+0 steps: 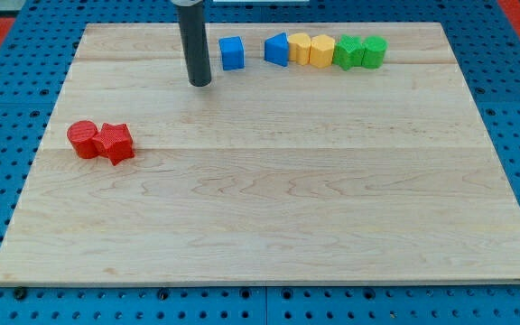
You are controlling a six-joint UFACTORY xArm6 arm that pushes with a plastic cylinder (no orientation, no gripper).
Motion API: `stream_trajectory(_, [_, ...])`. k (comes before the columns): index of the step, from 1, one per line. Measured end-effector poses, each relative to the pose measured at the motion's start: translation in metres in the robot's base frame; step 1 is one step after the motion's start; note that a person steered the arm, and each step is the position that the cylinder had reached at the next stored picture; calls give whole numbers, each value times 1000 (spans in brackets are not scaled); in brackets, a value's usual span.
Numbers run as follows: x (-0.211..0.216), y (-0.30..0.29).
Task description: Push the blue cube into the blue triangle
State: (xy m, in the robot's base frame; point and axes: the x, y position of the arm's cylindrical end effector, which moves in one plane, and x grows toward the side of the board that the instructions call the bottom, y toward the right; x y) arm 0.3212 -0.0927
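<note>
The blue cube sits near the view's top, left of centre. The blue triangle lies a short gap to its right, apart from it and touching the row of other blocks. My tip rests on the wooden board, to the left of the blue cube and a little below it, not touching it. The rod rises from there out of the view's top.
Right of the blue triangle, in a row, stand two yellow blocks and two green blocks. A red cylinder and a red star-shaped block touch at the view's left. Blue pegboard surrounds the board.
</note>
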Motion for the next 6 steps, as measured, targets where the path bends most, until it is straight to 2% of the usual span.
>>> stream_trajectory(2, [-44, 0])
stream_trajectory(6, [-48, 60])
